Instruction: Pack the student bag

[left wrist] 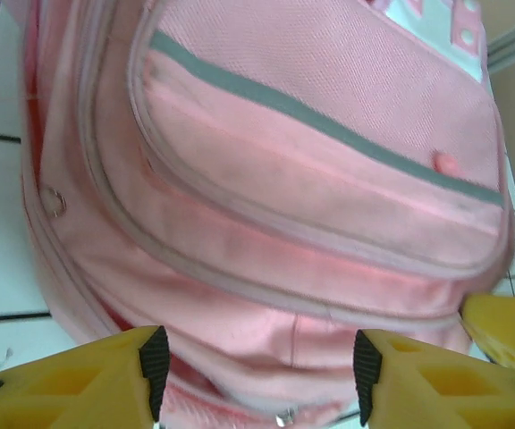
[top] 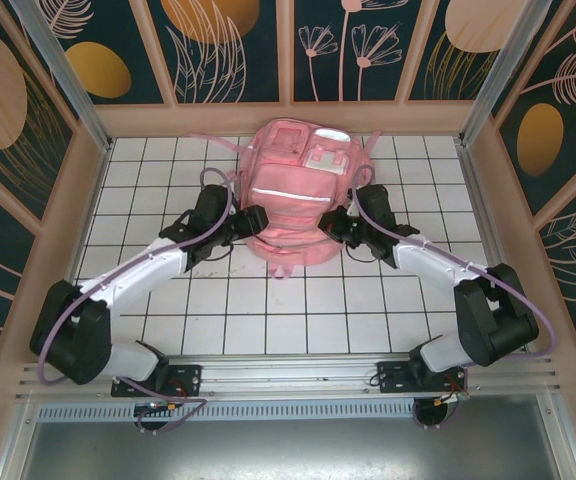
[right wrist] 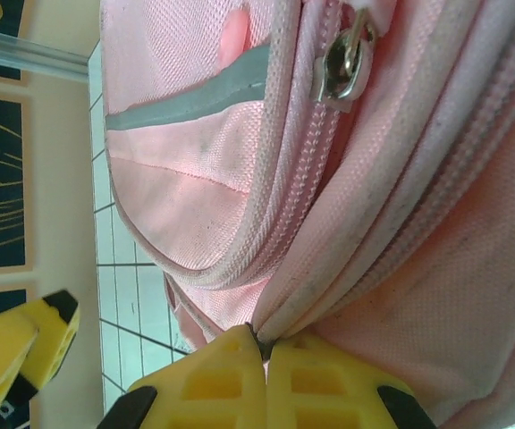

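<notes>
Left gripper (left wrist: 256,362), fingers apart, straddles the near left side of the student bag (top: 293,200) w/o clamping, prob. to steady it. Right gripper (right wrist: 265,353), fingers pinched tight on a fabric fold by the zipper (right wrist: 342,63), likely to pull the opening. Bag lies mid-counter toward the far edge; white-tiled counter (top: 268,320), floral wall panels (top: 228,45) around.

top external looks down from above and behind; both wrist views press close on the student bag (top: 296,195).

student bag (left wrist: 311,197) cut off by frame edges
</notes>
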Motion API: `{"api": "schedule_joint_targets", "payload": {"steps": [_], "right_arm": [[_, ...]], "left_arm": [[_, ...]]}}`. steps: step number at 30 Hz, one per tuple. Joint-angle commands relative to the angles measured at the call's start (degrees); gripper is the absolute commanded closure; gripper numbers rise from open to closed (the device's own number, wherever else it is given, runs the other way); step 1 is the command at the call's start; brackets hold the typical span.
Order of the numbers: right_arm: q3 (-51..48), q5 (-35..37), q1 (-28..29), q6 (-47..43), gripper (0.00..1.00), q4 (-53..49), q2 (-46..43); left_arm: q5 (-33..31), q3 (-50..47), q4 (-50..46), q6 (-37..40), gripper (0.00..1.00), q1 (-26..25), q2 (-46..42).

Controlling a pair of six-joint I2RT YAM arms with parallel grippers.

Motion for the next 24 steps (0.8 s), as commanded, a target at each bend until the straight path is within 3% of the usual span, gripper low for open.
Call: {"api": "schedule_joint_targets", "payload": {"steps": [1, 4, 10, 15, 16, 18, 19, 21, 24], "right_arm": [[1.94, -4.30, 1.43, 1.71, 1.00, 4.78, -0.50], [1.95, -4.35, 2.04, 2.58, 1.00, 5.72, 0.34], [2.99, -3.93, 2.06, 4.66, 1.00, 5.76, -0.80], [5.64, -1.63, 2.06, 2.01, 1.00, -0.16, -1.20], [6.56, -0.63, 2.07, 0.80, 0.94, -2.75, -1.20], [6.57, 2.30, 2.22, 0.23, 0.69, -6.64, -2.15], [5.69, 3.91, 2.34, 0.59, 0.62, -7.80, -3.20], [3.90, 5.99, 2.42, 2.58, 0.55, -9.30, -5.10], [2.84, 7.68, 3.01, 6.33, 0.54, -12.57, -5.84]], "left_arm": [[-0.50, -3.58, -5.39, 2.18, 0.45, -4.02, -1.83], [0.64, -5.81, -4.21, 1.76, 0.49, -6.95, -2.37], [-1.29, -6.29, -2.40, 4.62, 0.52, -7.98, 0.17], [-4.31, -5.95, -1.87, 4.67, 0.53, -8.00, 1.06], [-4.98, -6.09, -1.81, 4.42, 0.52, -8.03, 0.56], [-6.65, -6.40, -2.01, 4.04, 0.52, -7.96, -0.72], [-7.23, -6.48, -2.12, 3.95, 0.51, -7.97, -1.41], [-7.76, -6.54, -2.38, 3.99, 0.51, -8.02, -2.48], [-8.09, -6.24, -3.07, 4.18, 0.51, -7.97, -3.32]]}}
